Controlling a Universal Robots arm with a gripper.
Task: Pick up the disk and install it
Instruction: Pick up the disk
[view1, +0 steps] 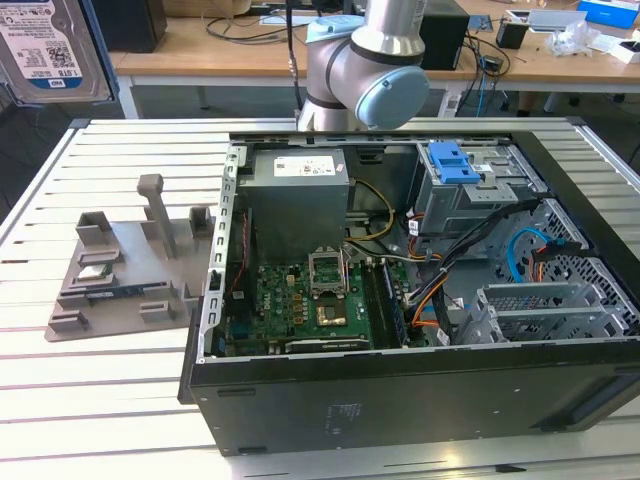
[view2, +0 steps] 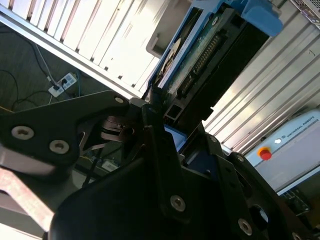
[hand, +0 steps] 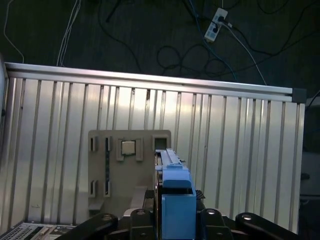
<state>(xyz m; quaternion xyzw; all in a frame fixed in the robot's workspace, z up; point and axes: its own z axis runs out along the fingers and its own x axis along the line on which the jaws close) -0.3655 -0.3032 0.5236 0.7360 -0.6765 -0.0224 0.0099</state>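
Note:
The disk (view1: 52, 48) hangs in the air at the exterior view's upper left, its blue-and-white label facing the camera. In the first wrist view it is edge-on, with a blue side rail (hand: 175, 197) on top and my gripper (hand: 175, 222) shut on it from both sides. The second wrist view shows the disk's (view2: 207, 55) circuit-board side and connector, with the black fingers (view2: 160, 145) clamped on its near end. It is held high above the grey fixture (hand: 117, 170) and the slatted table (hand: 240, 145).
An open computer case (view1: 230, 380) lies on the table, with a motherboard (view1: 310, 305), a grey metal box (view1: 298, 205) and a drive cage with a blue latch (view1: 455, 160). The grey fixture (view1: 120, 270) stands to its left in the exterior view. Cables lie on the floor.

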